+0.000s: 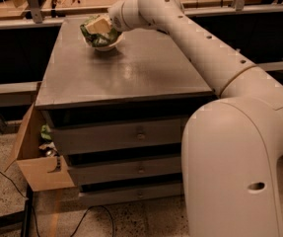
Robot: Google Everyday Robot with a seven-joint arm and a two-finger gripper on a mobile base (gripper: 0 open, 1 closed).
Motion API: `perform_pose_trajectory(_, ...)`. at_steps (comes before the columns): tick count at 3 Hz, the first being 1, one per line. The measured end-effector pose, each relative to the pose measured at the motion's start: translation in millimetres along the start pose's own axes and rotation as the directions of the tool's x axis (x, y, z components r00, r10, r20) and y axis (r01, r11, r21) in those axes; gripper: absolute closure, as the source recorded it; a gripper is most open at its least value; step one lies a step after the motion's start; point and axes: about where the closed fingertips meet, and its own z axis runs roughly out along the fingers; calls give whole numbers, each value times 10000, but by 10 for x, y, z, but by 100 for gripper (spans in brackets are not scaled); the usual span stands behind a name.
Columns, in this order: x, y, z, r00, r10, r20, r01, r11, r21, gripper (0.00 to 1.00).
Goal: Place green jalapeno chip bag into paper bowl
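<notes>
Much of the bag (92, 35) is hidden: the pincer (99, 25) lies across its top, and its lower part sinks behind the near wall of the bowl (108, 46), so only a crumpled green patch shows at the left and below the pincer. Whether the pincer is gripping the bag or has let go of it cannot be told, since the tan tip simply overlaps the green foil. The print on the bag is too small to read, and the bowl's far rim is covered by the bag and the wrist. The bag sits in the bowl, touching the pincer and directly under it and a little to the left. Its visible length runs roughly left to right across the bowl, and the left end is raised above the rim and pointing toward the far left corner of the table (131, 75). The bowl stands near the table's far edge, left of centre. The arm (200, 43) reaches in from the lower right, and its base is cut off by the picture's edge. An open cardboard box (35, 169) sits on the floor beside the table's drawers (138, 135), with its contents hard to make out.
</notes>
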Motion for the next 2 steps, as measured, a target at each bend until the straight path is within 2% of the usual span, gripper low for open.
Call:
perform_pose_trajectory(1,-36,-65,-162,9999,97,121,-102,9993,359,0)
perform_pose_trajectory(2,-24,-265,-528,9990,362,246,-385,9940,1028,0)
